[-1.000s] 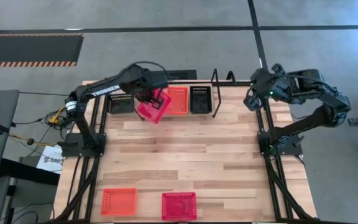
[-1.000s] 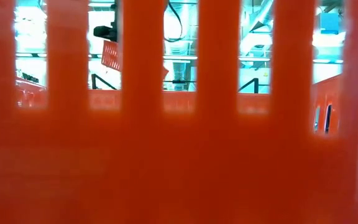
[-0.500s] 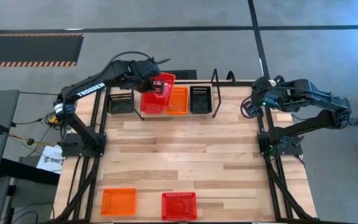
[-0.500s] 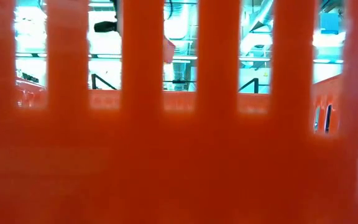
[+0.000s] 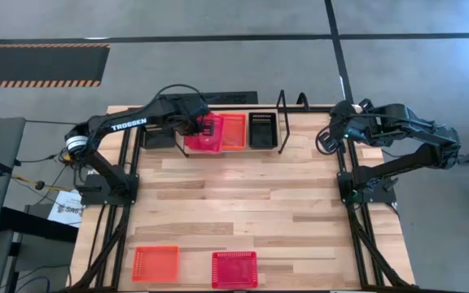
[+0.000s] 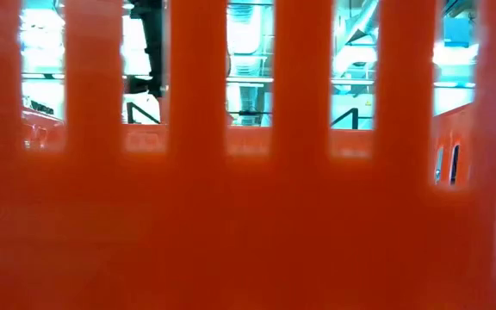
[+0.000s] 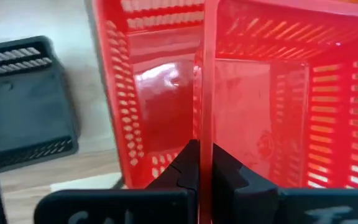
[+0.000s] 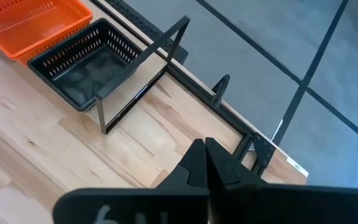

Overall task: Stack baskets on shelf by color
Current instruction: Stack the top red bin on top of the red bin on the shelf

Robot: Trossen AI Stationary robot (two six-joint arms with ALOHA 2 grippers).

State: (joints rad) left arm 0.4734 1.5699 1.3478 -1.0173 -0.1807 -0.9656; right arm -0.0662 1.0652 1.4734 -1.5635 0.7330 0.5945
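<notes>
left gripper (image 5: 205, 129) has its fingers (image 7: 191, 163) pinched on one wall of a red basket (image 5: 203, 135), holding it over the shelf (image 5: 279, 122) slot between the black basket (image 5: 156, 134) and the orange basket (image 5: 233, 130). looks like another red one (image 7: 148, 93) sits right under it, so it probably just needs to go down with the long sides lined up. right gripper (image 5: 329, 137) waits at the desk (image 5: 243, 203) edge, fingers together
</notes>
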